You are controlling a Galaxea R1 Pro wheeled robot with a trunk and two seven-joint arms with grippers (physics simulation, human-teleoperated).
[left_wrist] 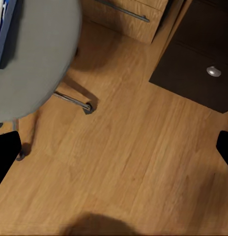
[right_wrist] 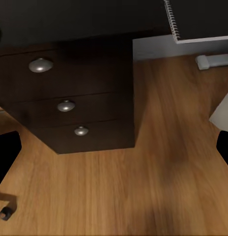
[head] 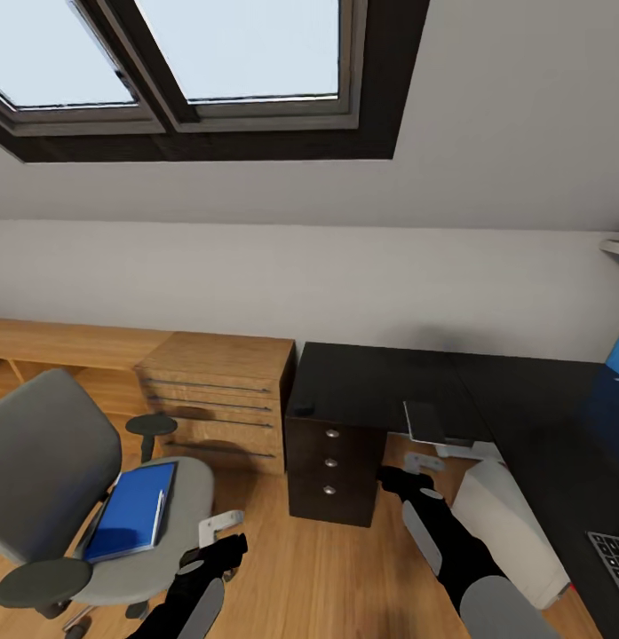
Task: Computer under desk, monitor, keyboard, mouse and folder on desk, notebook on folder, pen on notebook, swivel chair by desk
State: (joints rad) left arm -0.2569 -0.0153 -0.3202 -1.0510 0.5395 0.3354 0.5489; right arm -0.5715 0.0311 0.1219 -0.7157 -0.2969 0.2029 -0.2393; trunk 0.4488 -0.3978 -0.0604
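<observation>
A: While the folder lies flat on the swivel chair, bright blue on the grey seat with a pale pen-like stick along its edge, nothing is holding it yet.

B: Right, and the left gripper hangs just beside the seat's front edge, apparently lined up for that folder. From its wrist camera the two dark fingertips sit at opposite borders, so it's spread wide over bare wood floor.

A: And the right gripper?

B: Low, in front of the black drawers of the desk. Fingers apart there too, nothing between them.

A: Out on the desk?

B: The notebook lies grey near the edge, the mouse at the left corner, the keyboard poking in at far right. The computer stands underneath already, by the look of it.
</observation>
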